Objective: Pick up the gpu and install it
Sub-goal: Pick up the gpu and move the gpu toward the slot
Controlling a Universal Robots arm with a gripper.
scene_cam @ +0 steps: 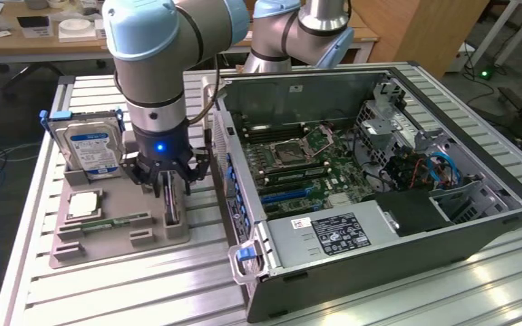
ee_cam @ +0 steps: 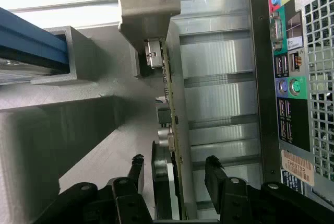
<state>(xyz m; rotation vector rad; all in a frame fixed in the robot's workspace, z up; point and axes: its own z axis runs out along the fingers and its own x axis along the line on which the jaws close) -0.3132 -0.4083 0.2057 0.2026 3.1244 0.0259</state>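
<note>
Pick-up stage: the gpu (ee_cam: 170, 93), upright in the grey holder (scene_cam: 116, 231), is straddled by the gripper (ee_cam: 175, 162), fingers (ee_cam: 214, 171) parted and unclamped; a centred closure is judged necessary.

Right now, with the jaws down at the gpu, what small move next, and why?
Probably close the gripper: its jaws straddle the gpu standing on edge in the gray tray, with a gap showing on each side, so nothing is gripped yet.

Black gripper (ee_cam: 175, 159), dark gpu (scene_cam: 171, 206) with silver bracket (ee_cam: 148, 10), grey tray (scene_cam: 116, 239), blue-labelled silver hard drive (scene_cam: 93, 147), green motherboard (scene_cam: 308, 171)
</note>
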